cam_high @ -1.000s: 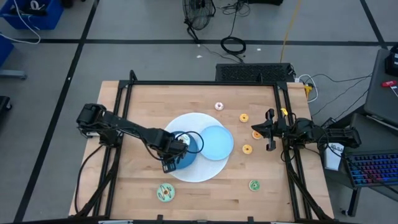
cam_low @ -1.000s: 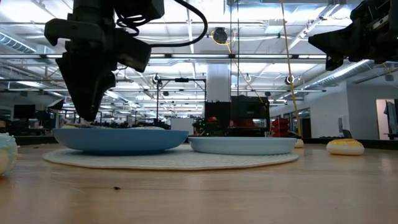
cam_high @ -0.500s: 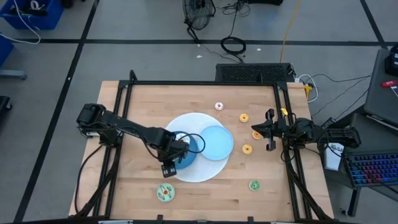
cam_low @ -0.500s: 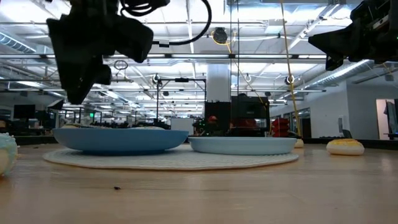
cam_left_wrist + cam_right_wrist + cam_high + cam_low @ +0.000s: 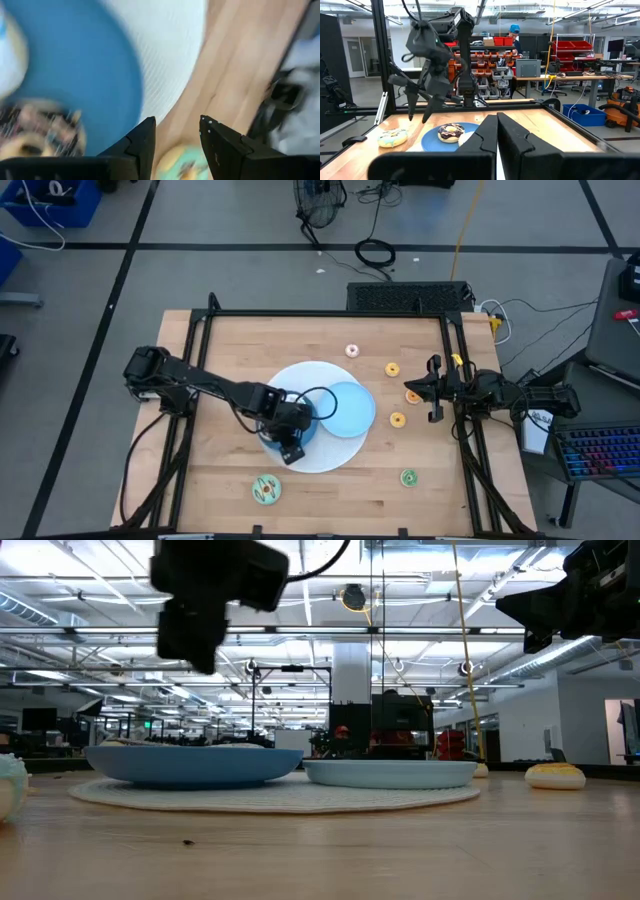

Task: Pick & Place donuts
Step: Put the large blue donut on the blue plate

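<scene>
My left gripper (image 5: pixel 290 448) hangs over the near edge of the dark blue plate (image 5: pixel 303 430), fingers apart and holding nothing. The green donut (image 5: pixel 266 490) lies on bare wood just beyond, toward the table's front edge, far closer to this arm than to the other. A chocolate donut (image 5: pixel 451 133) sits on the dark plate; the light blue plate (image 5: pixel 348 407) looks empty. My right gripper (image 5: pixel 433 392) waits at the right edge, fingers together, near the small orange donuts (image 5: pixel 398 420).
</scene>
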Available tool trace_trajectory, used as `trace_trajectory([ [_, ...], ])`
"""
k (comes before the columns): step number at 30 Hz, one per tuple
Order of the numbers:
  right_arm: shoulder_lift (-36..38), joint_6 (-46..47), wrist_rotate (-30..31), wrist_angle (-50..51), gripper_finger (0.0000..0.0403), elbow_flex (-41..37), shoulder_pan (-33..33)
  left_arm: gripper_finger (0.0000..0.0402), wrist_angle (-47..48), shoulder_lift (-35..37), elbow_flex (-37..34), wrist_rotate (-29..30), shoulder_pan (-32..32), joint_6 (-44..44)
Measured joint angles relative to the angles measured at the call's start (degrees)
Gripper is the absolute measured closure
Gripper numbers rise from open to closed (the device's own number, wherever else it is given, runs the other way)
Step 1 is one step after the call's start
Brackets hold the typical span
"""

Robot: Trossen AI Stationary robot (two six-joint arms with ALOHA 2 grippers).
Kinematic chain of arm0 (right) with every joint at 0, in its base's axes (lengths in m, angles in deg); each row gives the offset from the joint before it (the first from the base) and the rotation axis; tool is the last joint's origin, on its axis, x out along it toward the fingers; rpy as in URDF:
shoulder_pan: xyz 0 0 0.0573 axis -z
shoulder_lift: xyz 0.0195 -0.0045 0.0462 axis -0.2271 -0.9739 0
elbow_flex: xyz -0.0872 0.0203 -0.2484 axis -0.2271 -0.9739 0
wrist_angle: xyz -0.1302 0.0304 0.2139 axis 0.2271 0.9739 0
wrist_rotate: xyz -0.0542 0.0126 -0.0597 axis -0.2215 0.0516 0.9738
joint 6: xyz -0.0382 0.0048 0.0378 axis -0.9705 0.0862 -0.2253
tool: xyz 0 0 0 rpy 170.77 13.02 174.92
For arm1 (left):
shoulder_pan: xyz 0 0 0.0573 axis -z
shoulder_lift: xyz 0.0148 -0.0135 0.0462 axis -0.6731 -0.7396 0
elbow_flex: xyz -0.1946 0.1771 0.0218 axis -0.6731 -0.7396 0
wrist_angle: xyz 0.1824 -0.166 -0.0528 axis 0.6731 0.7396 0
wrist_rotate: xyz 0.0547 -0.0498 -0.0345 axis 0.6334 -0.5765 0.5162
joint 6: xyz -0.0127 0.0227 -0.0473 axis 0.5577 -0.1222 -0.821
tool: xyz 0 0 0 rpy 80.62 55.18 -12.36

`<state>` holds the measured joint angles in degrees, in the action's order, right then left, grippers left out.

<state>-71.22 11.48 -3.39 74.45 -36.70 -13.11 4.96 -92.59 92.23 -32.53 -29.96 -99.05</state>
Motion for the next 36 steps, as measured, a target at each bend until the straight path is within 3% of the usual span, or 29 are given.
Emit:
trace_trajectory([
  [5,0.00,-0.02,0.00,0.00,0.0403,0.00,0.00,0.0249,-13.41,0.00,0.00,-2.23,0.12,0.31],
  [10,0.00,-0.02,0.00,0.00,0.0403,0.01,0.00,0.0249,-28.18,0.00,0.78,-2.37,6.71,7.41],
  [18,0.00,-0.02,0.00,0.02,0.0403,0.01,0.00,0.0250,-6.39,-1.09,13.98,22.61,20.14,6.96],
  [23,0.00,0.00,0.00,0.00,0.0403,0.00,0.00,0.0250,-0.60,-1.76,16.17,30.42,25.43,-0.54],
  [30,0.00,-0.02,0.00,-0.43,0.0403,0.01,0.02,0.0250,11.74,-4.48,13.04,30.31,29.09,-18.51],
  [36,0.00,-0.01,0.00,-0.49,0.0403,0.01,0.01,0.0250,8.19,-10.13,12.45,26.63,30.93,-18.58],
])
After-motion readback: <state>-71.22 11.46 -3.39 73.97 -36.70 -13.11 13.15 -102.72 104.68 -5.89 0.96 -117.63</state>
